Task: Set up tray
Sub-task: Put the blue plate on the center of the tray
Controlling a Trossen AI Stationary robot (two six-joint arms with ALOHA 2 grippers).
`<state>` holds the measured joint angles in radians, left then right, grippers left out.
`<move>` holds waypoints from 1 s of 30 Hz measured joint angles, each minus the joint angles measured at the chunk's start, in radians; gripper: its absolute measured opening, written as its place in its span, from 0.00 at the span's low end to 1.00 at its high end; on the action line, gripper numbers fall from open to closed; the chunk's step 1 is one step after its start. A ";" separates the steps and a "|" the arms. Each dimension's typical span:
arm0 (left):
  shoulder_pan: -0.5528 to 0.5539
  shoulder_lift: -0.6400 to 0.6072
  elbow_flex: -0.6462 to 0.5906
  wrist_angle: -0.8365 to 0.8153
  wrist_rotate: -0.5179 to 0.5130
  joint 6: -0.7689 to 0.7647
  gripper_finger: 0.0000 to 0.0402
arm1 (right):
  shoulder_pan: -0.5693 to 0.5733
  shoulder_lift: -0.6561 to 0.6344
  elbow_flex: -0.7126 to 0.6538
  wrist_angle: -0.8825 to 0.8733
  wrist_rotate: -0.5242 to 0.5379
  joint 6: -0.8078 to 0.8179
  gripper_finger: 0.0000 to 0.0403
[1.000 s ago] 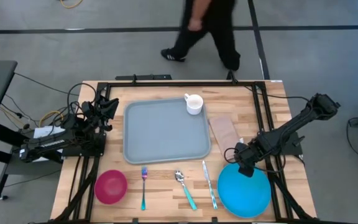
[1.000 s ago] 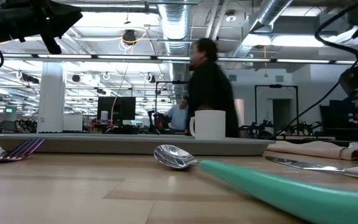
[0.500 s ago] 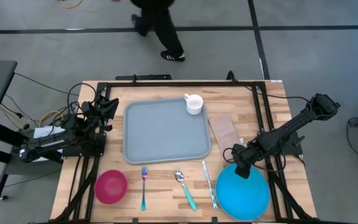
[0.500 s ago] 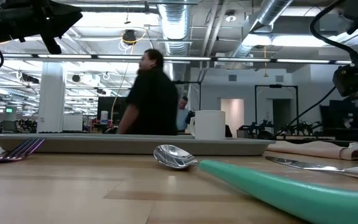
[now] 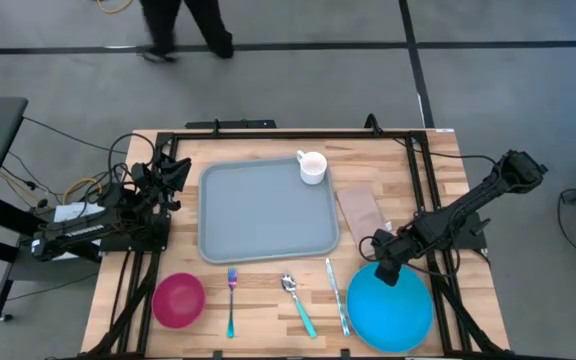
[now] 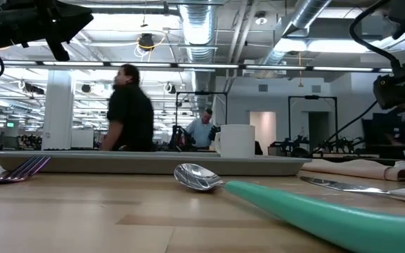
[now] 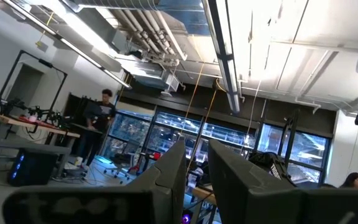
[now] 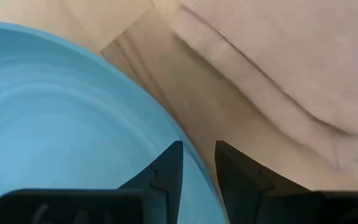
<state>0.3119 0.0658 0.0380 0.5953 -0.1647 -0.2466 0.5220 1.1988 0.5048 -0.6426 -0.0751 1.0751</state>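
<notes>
**Right gripper at the plate's rim, tray waiting in mid-table**

The right gripper [image 8: 197, 163] sits low at the edge of the blue plate [image 5: 393, 305]. Its fingers [image 8: 166, 168] stand a narrow gap apart, and the plate's rim seems to run between them, though the wrist view is too close to show whether they clamp it. The beige napkin [image 8: 278, 62] lies just beyond the fingertips. The tray [image 5: 266, 212] lies well off from them, across the napkin, bearing a white cup [image 5: 312, 166] in one corner. The left gripper [image 5: 173, 172] waits beside the tray's other side, fingers slightly apart, holding nothing
</notes>
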 joint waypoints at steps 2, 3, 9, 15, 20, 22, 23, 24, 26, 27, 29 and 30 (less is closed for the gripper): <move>0.000 0.000 0.000 0.000 0.000 0.000 0.14 | 0.000 0.000 -0.021 0.044 -0.003 0.000 0.21; 0.000 0.000 0.000 0.000 0.000 0.000 0.14 | 0.000 -0.001 -0.030 0.067 -0.005 0.000 0.21; 0.000 0.000 0.000 0.000 0.000 0.000 0.14 | 0.000 0.000 -0.044 0.111 -0.005 0.000 0.20; 0.000 0.000 0.000 0.000 0.000 0.000 0.14 | 0.000 0.000 -0.043 0.179 -0.005 -0.077 0.03; 0.000 0.000 0.000 0.000 0.000 0.000 0.14 | -0.009 0.000 0.003 0.176 0.021 -0.088 0.02; 0.000 0.000 0.000 0.001 0.000 0.000 0.14 | -0.020 0.000 0.033 0.176 0.026 -0.090 0.01; 0.000 0.000 0.000 0.001 0.000 0.000 0.14 | -0.027 0.000 0.049 0.174 0.029 -0.095 0.01; 0.000 0.000 0.000 0.001 0.000 0.000 0.14 | -0.034 0.000 0.067 0.173 0.029 -0.108 0.01; 0.000 0.000 0.000 0.001 0.000 0.000 0.14 | -0.052 0.000 0.107 0.179 0.047 -0.158 0.01; 0.000 0.000 0.000 0.002 0.000 0.000 0.14 | -0.064 0.000 0.127 0.180 0.057 -0.190 0.01; 0.000 0.000 0.000 0.002 0.000 0.000 0.14 | -0.092 0.000 0.166 0.180 0.094 -0.261 0.01; 0.000 0.000 0.000 0.002 0.000 0.000 0.14 | -0.108 0.000 0.185 0.182 0.123 -0.290 0.01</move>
<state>0.3120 0.0658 0.0380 0.5976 -0.1650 -0.2470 0.4136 1.1984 0.6899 -0.4607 0.0478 0.7848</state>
